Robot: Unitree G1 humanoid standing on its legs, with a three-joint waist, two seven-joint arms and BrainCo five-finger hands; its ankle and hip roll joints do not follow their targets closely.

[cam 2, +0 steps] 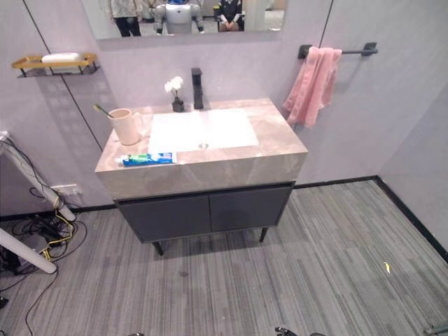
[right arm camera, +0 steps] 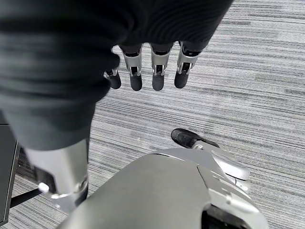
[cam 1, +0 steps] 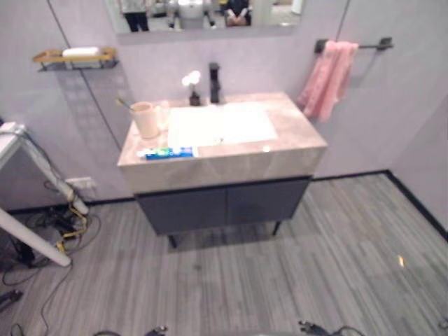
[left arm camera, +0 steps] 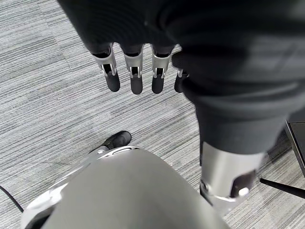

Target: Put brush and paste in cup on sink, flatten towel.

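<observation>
Both hands, left hand (left arm camera: 143, 71) and right hand (right arm camera: 147, 71), hang straight-fingered, empty, over floor. We see paste (cam 2: 147, 159) on the counter (cam 2: 273, 150), brush handle (cam 2: 102, 109) poking from cup (cam 2: 126, 126), towel (cam 2: 311, 84) bunched on its bar (cam 2: 353, 50).

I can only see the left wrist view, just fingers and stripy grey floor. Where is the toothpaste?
Observer: The toothpaste lies flat on the sink counter, near its front left edge.
Operator: Is the cup close to it?
Observer: Yes. The cup stands upright just behind it, left of the basin, with a thin handle sticking out.
Operator: And the towel?
Observer: The pink towel hangs bunched on the wall bar, to the right of the sink.
</observation>
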